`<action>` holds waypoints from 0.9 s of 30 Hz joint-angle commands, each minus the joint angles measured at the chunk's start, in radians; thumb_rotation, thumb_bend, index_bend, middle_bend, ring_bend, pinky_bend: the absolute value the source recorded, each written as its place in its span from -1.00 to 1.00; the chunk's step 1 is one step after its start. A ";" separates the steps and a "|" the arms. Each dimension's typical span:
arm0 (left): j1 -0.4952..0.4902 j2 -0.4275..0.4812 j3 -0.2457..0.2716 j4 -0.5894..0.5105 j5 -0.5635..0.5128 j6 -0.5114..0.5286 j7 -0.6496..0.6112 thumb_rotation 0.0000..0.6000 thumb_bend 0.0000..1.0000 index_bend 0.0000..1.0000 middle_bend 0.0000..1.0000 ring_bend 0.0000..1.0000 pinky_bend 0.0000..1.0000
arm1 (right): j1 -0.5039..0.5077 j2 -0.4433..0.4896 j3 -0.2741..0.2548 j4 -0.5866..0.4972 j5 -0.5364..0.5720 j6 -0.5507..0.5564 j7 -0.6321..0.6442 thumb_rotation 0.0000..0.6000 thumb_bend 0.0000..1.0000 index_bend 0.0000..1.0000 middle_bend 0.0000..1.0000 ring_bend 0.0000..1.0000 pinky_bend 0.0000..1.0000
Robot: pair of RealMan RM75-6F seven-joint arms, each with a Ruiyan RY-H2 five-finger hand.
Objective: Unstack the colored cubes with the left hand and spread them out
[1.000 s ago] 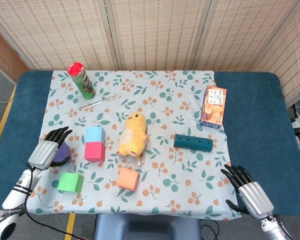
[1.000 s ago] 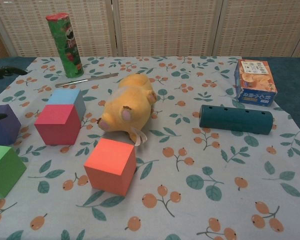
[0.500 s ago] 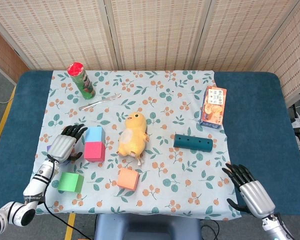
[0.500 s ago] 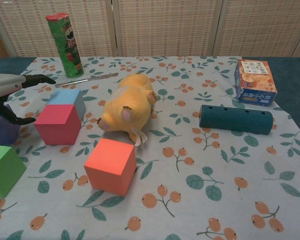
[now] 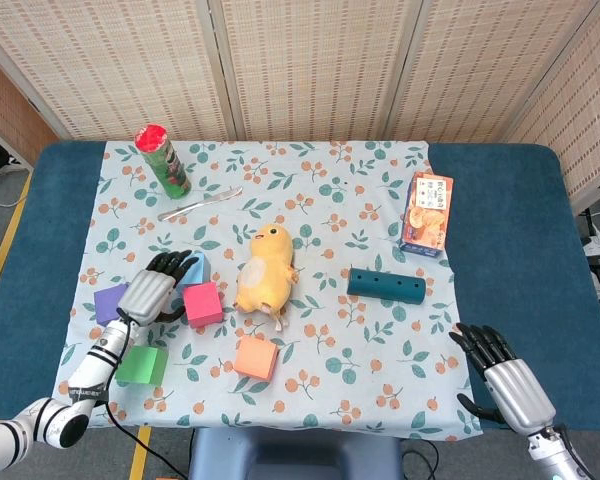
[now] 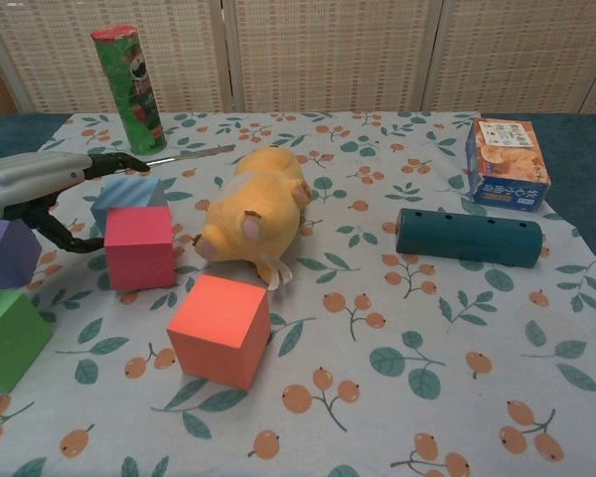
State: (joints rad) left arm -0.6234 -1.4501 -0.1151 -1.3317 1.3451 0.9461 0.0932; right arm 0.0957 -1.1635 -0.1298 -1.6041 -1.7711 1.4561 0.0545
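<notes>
The five colored cubes are seen on the left half of the flowered tabletop: one pink cube [image 5: 203,304], one light blue cube [image 6: 125,195], one purple cube [image 5: 110,301], one green cube [image 5: 141,365] and one orange cube [image 5: 255,357]. No cube is stacked on another now; the pink and blue ones touch, left of centre in the head view. The cubes are judged to be light, matte foam, slightly yielding and not slippery, so opposite flat faces are the best places to be taken hold of.

The left hand [image 5: 158,291] is held over the blue cube beside the pink one, fingers spread and curved; whether anything is pinched cannot be told. The right hand [image 5: 508,387] is kept released at the lower right, fingers apart, holding nothing.

One yellow plush duck [image 5: 264,275], one dark green cylinder [image 5: 386,286], one snack box [image 5: 427,214], one chip can [image 5: 162,160] and one knife [image 5: 201,203] are also counted.
</notes>
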 commanded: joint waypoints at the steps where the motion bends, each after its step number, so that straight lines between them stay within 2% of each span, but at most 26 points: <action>1: 0.002 0.005 0.015 -0.068 0.036 0.031 0.017 1.00 -0.39 -1.00 -1.00 -1.00 -0.84 | -0.002 0.005 0.002 -0.003 -0.001 0.009 0.005 1.00 -0.65 -1.00 -1.00 -1.00 -1.00; 7: -0.001 -0.002 0.032 -0.114 0.067 0.046 0.041 1.00 -0.39 -1.00 -1.00 -1.00 -0.84 | -0.005 0.011 0.005 -0.005 -0.004 0.022 0.012 1.00 -0.65 -1.00 -1.00 -1.00 -1.00; 10: -0.021 -0.035 0.055 -0.166 0.123 0.046 0.079 1.00 -0.39 -1.00 -1.00 -1.00 -0.84 | -0.006 0.016 0.004 -0.006 -0.008 0.027 0.015 1.00 -0.65 -1.00 -1.00 -1.00 -1.00; 14: -0.024 -0.052 0.053 -0.201 0.156 0.084 0.125 1.00 -0.40 -1.00 -1.00 -1.00 -0.84 | -0.005 0.018 0.004 -0.007 -0.005 0.022 0.017 1.00 -0.65 -1.00 -1.00 -1.00 -1.00; 20: -0.002 -0.015 0.065 -0.269 0.208 0.158 0.187 1.00 -0.40 -1.00 -1.00 -1.00 -0.84 | -0.002 0.018 0.004 -0.008 -0.002 0.012 0.018 1.00 -0.65 -1.00 -1.00 -1.00 -1.00; 27: 0.025 0.031 0.046 -0.290 0.173 0.200 0.190 1.00 -0.37 -1.00 -1.00 -1.00 -0.84 | -0.003 0.019 -0.005 -0.013 -0.015 0.009 0.012 1.00 -0.65 -1.00 -1.00 -1.00 -1.00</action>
State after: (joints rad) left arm -0.6056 -1.4309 -0.0643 -1.6159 1.5238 1.1347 0.2894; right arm 0.0932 -1.1448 -0.1342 -1.6171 -1.7855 1.4653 0.0666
